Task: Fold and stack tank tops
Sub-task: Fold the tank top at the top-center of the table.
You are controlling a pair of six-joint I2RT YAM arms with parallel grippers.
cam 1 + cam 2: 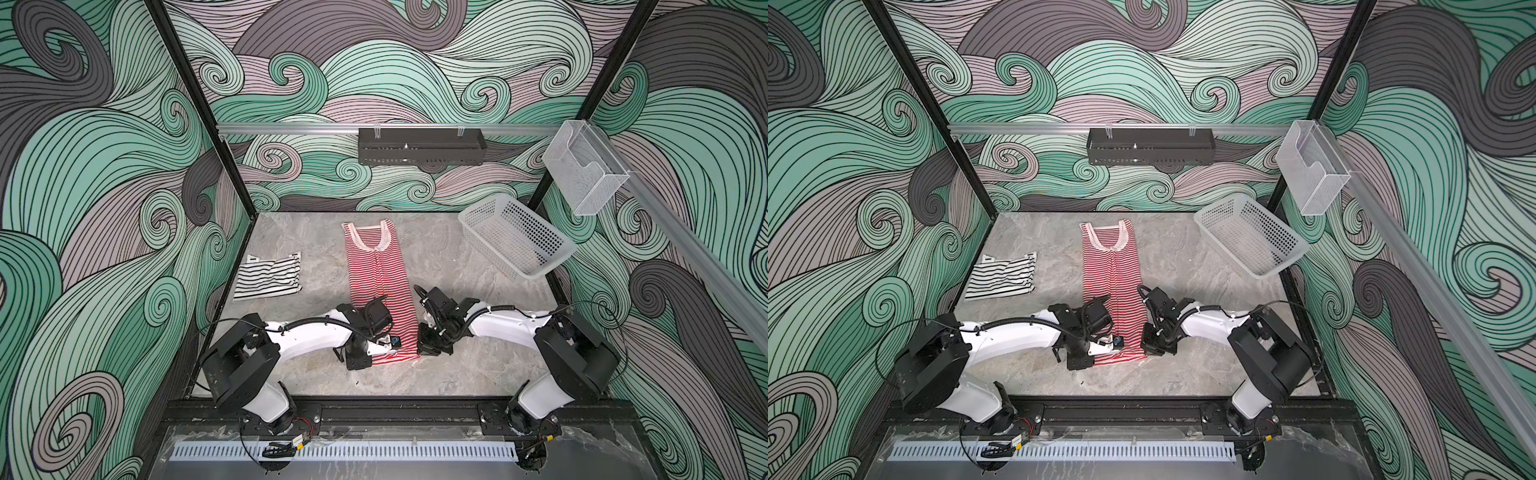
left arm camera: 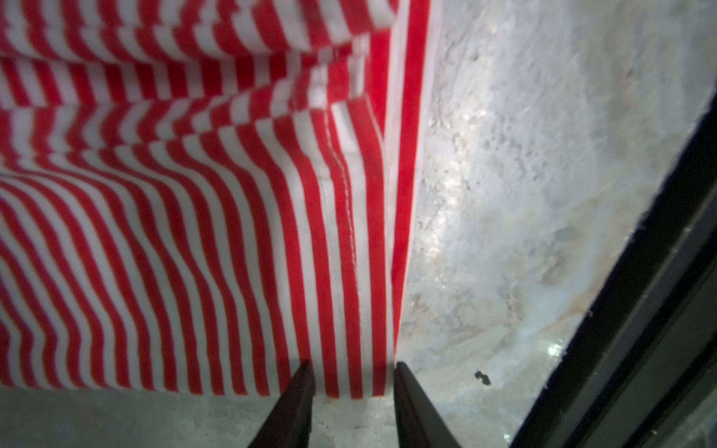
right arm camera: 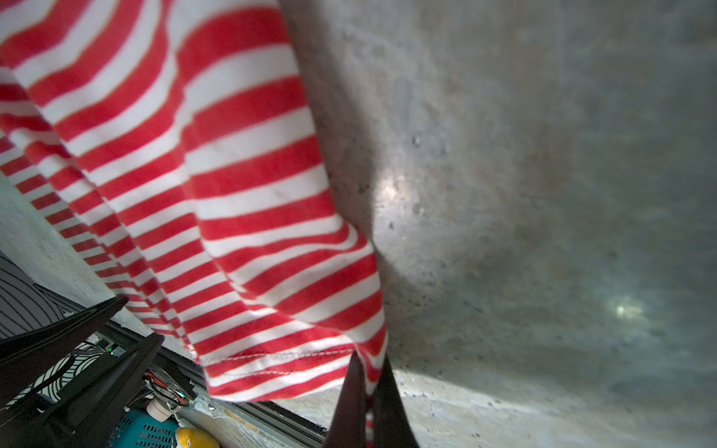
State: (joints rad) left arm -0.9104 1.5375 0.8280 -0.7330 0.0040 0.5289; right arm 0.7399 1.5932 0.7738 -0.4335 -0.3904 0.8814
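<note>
The red-and-white tank top (image 1: 378, 270) (image 1: 1113, 270) lies on the grey table as a long narrow strip, its cream neckline at the far end. At its near hem, my left gripper (image 2: 351, 368) (image 1: 392, 347) is open. Its fingertips straddle the left hem corner, which lies flat. My right gripper (image 3: 366, 360) (image 1: 419, 352) is shut on the right hem corner, and the cloth there is raised a little off the table. The black-and-white tank top (image 1: 268, 278) (image 1: 1000, 278) lies folded at the left, apart from both grippers.
A white perforated basket (image 1: 488, 247) stands tilted at the back right corner. A black rack (image 1: 419, 145) hangs on the back wall and a clear holder (image 1: 582, 166) on the right rail. A black frame rail (image 1: 395, 405) borders the table's near edge.
</note>
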